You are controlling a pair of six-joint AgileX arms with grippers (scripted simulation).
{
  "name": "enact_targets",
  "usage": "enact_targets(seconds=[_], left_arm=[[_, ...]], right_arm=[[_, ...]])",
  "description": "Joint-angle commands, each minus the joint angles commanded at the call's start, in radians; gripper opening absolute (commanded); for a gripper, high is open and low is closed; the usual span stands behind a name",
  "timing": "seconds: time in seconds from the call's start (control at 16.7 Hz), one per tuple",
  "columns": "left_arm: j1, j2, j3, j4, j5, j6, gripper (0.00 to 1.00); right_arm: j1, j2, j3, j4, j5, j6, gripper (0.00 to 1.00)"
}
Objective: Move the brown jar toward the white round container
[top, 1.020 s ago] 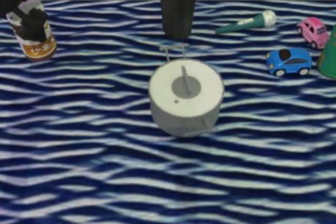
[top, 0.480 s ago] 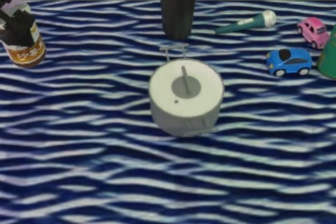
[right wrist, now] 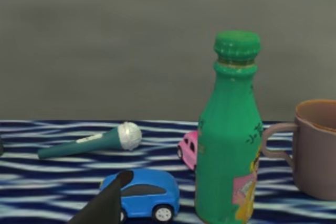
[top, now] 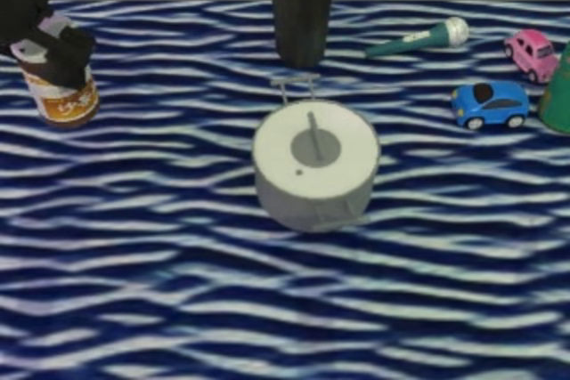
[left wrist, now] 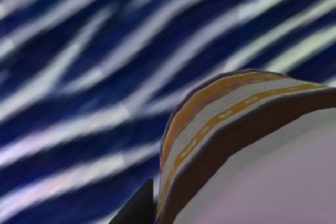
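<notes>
Jar first, since it sits closest to our working fingers: the brown jar stands upright at the far-left corner of the table, and our left gripper is clamped on its upper part, fingers on either side just below the white lid. In the left wrist view the jar fills the near corner, its orange-and-cream label band curving right beside one dark fingertip, so the jar lies between the jaws rather than ahead of them. Its long axis runs vertical, in line with the grip.

What the coming move turns on, we judge, is direction: the white round container lies well apart from the jar, toward the table's right and somewhat nearer the front edge, with bare striped cloth between. A carry that way looks unobstructed; the tall black cylinder stands beyond the container, off that line.

Farther right lie a teal microphone, a blue toy car and a pink toy car. Our right gripper is parked off the table's right side, looking past a green bottle and a brown mug; we cannot tell how its jaws stand.
</notes>
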Motion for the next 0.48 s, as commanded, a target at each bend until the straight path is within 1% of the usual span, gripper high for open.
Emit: enact_targets(seconds=[0.48], left_arm=[[-0.216,-0.111,-0.276,0.194,-0.172,-0.652,0.0]], right_arm=[[0.0,0.0,0.0,0.0,0.0,0.0,1.0]])
